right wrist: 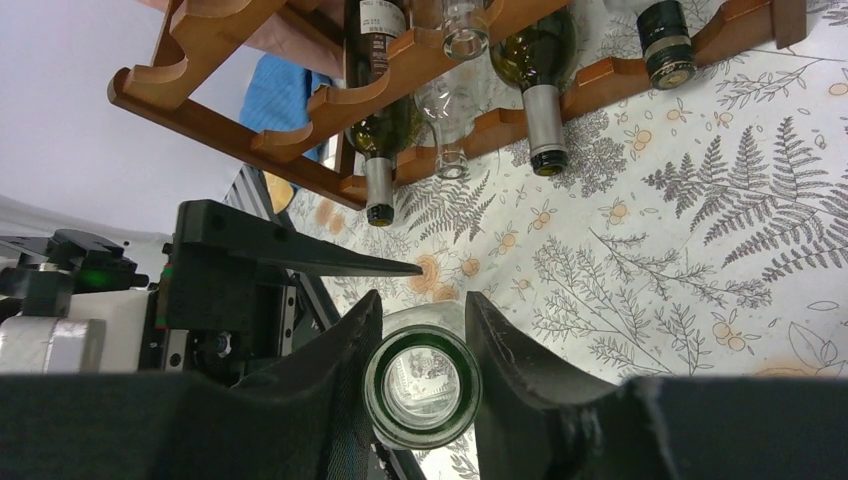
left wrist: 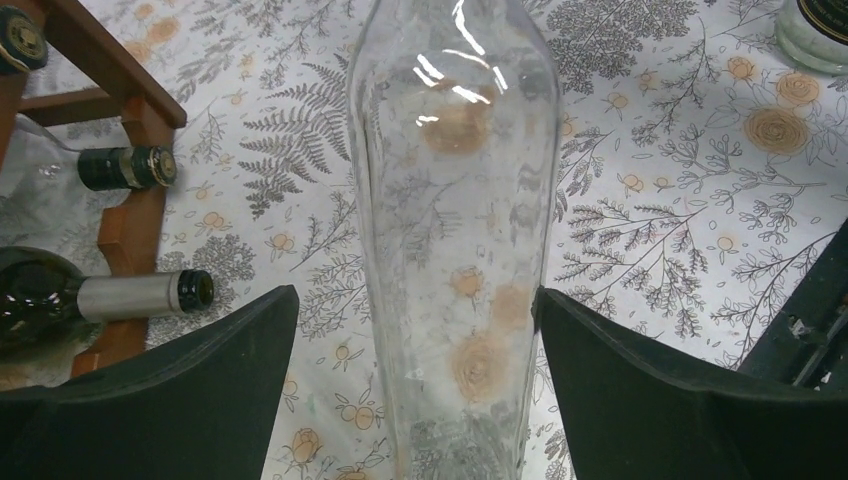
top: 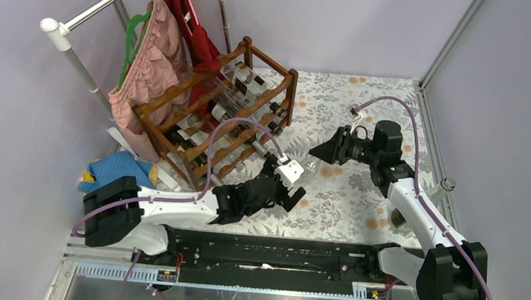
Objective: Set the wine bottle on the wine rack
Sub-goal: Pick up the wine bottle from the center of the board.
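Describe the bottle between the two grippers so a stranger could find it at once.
Find the dark wooden wine rack at the far left, then the flowered cloth before it. There the left gripper and right gripper face each other with the clear glass bottle between them, the only bottle gripped rather than racked.

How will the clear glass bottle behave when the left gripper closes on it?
The clear glass bottle looks empty, so probably light. Its glossy, smooth wall may slip within the left gripper. Round-bodied, it would likely roll if released on the floral tablecloth.
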Controlling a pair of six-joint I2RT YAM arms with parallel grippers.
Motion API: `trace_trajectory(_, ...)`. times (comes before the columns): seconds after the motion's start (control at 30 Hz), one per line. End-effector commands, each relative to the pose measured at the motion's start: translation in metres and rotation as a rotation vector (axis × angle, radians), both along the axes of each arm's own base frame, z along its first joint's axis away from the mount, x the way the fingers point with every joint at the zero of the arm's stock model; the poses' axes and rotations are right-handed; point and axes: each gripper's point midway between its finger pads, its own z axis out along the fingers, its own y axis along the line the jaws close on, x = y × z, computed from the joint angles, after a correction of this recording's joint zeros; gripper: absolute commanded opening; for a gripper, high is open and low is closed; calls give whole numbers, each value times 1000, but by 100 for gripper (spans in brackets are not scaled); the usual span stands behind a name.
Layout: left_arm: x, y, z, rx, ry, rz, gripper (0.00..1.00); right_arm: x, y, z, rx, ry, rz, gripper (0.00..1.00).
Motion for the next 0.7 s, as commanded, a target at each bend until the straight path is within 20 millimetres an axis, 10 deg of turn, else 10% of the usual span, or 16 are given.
trace_trajectory(0.0,9,-18,14,-99,18,-10,95,-1,5,22,57,-49,40,0)
trace_trajectory(0.4,11,-13,-22,36,27,-29,81,-1,7,17,77,-4,43,0)
trace_trajectory(0.57,12,-10,-28,98,10,-64,26,-2,8,15,75,7,56,4)
trace_trajectory(0.67,7,-11,-28,135,24,-122,3,-3,9,16,73,-1,65,28)
